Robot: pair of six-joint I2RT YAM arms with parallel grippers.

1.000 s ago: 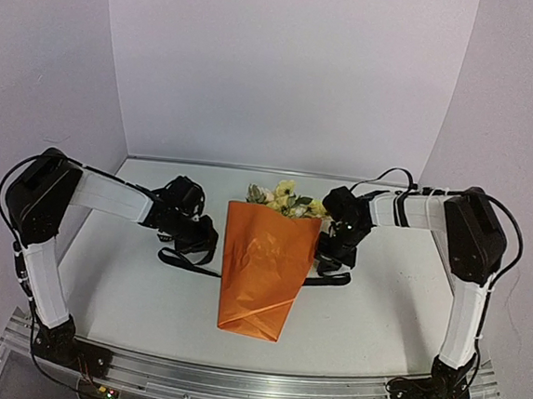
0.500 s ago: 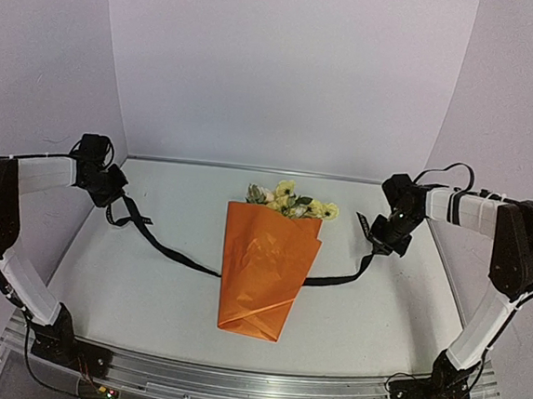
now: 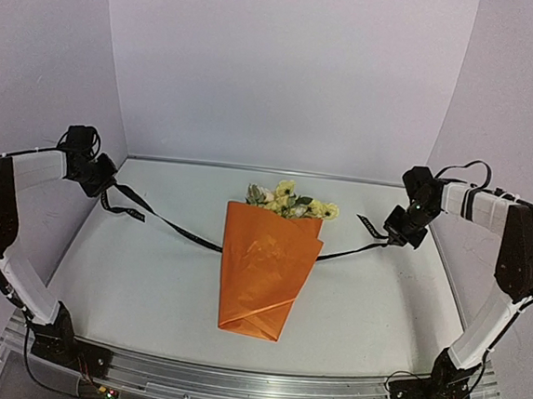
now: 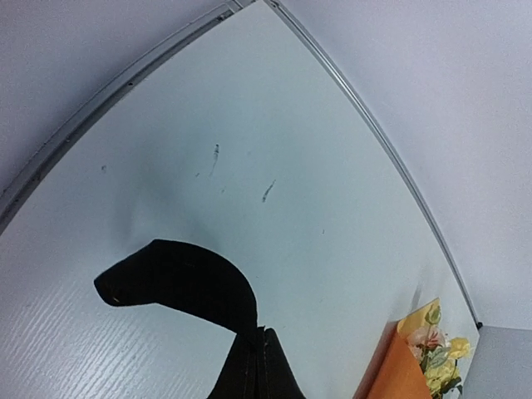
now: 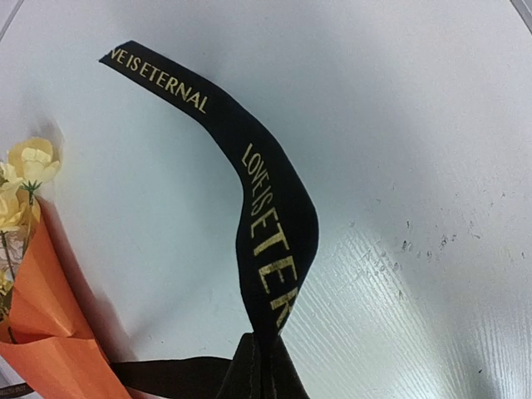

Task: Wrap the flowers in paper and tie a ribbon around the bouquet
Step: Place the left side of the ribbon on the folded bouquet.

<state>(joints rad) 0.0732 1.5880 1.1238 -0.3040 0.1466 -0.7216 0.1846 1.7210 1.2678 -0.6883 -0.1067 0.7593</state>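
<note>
The bouquet (image 3: 267, 274) lies in the middle of the table, an orange paper (image 3: 258, 292) cone with yellow flowers (image 3: 290, 202) poking out of its far end. The black ribbon (image 3: 166, 226) with gold lettering runs under the cone and comes out on both sides. My left gripper (image 3: 102, 185) is shut on its left end near the back left wall. My right gripper (image 3: 397, 231) is shut on its right end at the back right. In the left wrist view the ribbon (image 4: 183, 278) loops out of the shut gripper (image 4: 259, 332). The right wrist view shows the ribbon (image 5: 266, 208) rising from the shut gripper (image 5: 262, 339).
Lilac walls close the table on three sides, and both grippers are near the side walls. The table's metal back rim (image 4: 391, 158) runs behind the bouquet. The aluminium rail (image 3: 250, 385) with the arm bases lines the near edge.
Both arms have swung outward and back from beside the bouquet, each with a ribbon end. The ribbon, slack before, now stretches nearly straight across under the cone.
</note>
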